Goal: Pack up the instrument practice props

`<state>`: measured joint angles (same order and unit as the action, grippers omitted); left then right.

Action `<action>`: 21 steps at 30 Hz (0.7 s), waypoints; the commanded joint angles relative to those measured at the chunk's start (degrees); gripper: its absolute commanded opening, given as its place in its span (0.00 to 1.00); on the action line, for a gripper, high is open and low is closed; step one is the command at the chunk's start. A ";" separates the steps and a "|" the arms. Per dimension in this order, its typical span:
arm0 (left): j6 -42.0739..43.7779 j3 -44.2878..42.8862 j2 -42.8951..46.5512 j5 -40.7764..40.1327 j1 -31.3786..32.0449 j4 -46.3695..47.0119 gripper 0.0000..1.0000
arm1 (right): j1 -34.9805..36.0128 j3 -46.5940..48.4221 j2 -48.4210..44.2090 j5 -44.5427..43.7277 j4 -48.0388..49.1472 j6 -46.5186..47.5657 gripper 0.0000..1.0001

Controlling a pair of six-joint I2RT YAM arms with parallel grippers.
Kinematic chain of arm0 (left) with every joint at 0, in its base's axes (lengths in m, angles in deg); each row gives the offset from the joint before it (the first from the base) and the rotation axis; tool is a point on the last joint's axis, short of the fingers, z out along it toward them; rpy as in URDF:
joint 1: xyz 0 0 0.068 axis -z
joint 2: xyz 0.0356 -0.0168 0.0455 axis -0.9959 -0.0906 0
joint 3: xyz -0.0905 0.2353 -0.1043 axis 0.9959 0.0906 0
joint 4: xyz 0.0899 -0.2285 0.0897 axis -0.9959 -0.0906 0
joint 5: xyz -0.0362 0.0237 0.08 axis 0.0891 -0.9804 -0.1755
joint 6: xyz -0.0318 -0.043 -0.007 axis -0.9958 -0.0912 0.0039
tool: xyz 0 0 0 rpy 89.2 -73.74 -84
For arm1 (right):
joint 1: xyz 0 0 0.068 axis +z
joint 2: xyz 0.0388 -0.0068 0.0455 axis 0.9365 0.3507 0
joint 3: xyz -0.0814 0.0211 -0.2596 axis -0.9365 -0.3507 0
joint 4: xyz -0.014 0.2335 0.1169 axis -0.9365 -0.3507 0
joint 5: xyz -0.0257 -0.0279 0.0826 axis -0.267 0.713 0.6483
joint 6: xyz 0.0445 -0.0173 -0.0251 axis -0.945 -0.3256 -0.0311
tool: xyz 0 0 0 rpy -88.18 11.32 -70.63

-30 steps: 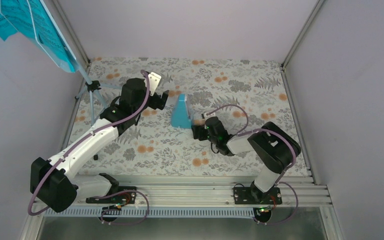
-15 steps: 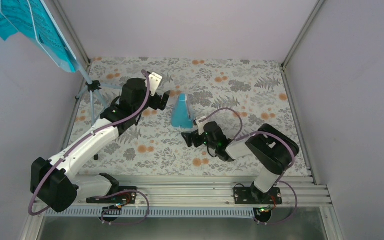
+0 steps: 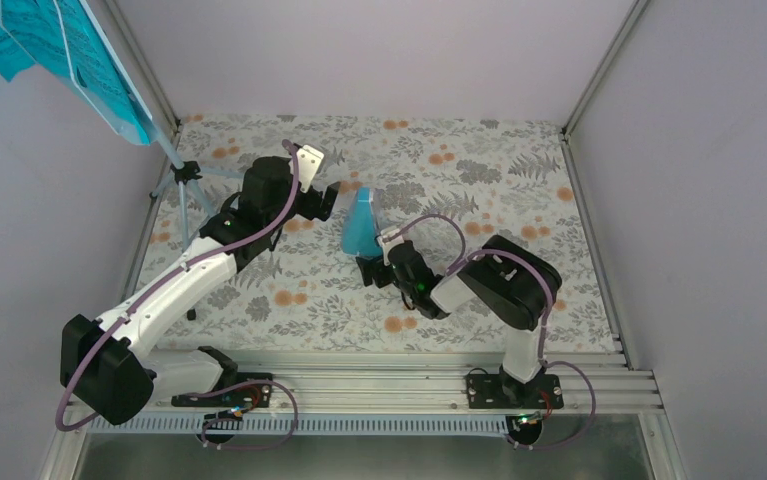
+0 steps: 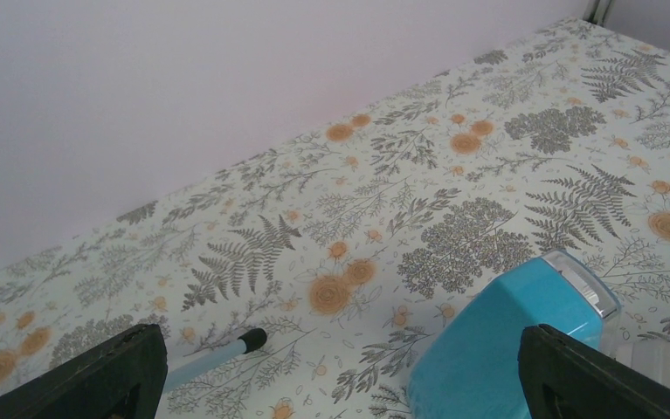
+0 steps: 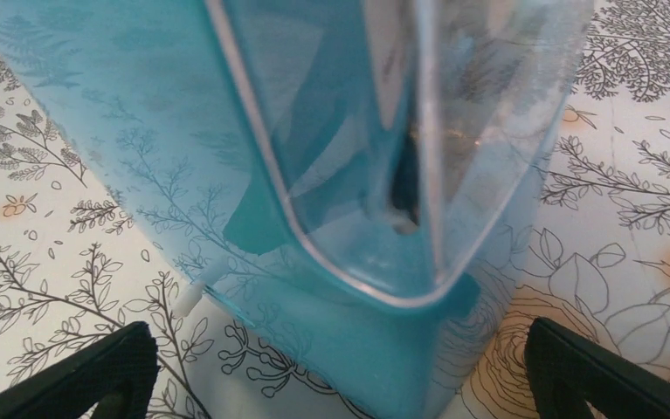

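We judge the step to be grasping the metronome (image 5: 331,175). It stands on the table (image 5: 43,218) just ahead of our right end effector (image 5: 340,371), whose jaws are wide apart and empty. Our left end effector (image 4: 340,384), likewise open, hovers nearby. Next we should advance, straddle it and close.

glossy plastic metronome (image 5: 139,131) — partly clear, smooth, matt printed table cover (image 3: 519,170)

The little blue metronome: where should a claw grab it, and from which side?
Probably low on the metronome, across its two blue side walls, coming from the near side, where the right gripper faces it with open jaws. It stands upright and narrows upward, so a high grip could slip off.
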<state>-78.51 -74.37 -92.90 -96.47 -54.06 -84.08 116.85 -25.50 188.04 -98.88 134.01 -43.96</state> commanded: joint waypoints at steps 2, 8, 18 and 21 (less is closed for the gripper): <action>-0.05 -0.75 0.06 1.03 0.12 0.56 1.00 | 0.87 0.71 2.41 -2.71 1.46 1.56 1.00; -0.09 -0.76 -0.20 1.38 0.16 0.58 1.00 | 0.88 2.10 4.05 -3.63 0.64 1.75 1.00; -0.12 -0.80 -0.43 1.66 0.20 0.46 1.00 | 0.83 3.16 5.94 -5.04 0.16 1.51 1.00; -0.23 -0.80 -0.39 1.86 0.20 0.54 1.00 | 0.88 2.69 5.89 -4.79 0.80 1.93 0.93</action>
<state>-78.51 -74.37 -93.29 -95.31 -54.04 -84.12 117.13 -22.33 192.04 -102.16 136.02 -42.30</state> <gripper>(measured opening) 0.999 0.985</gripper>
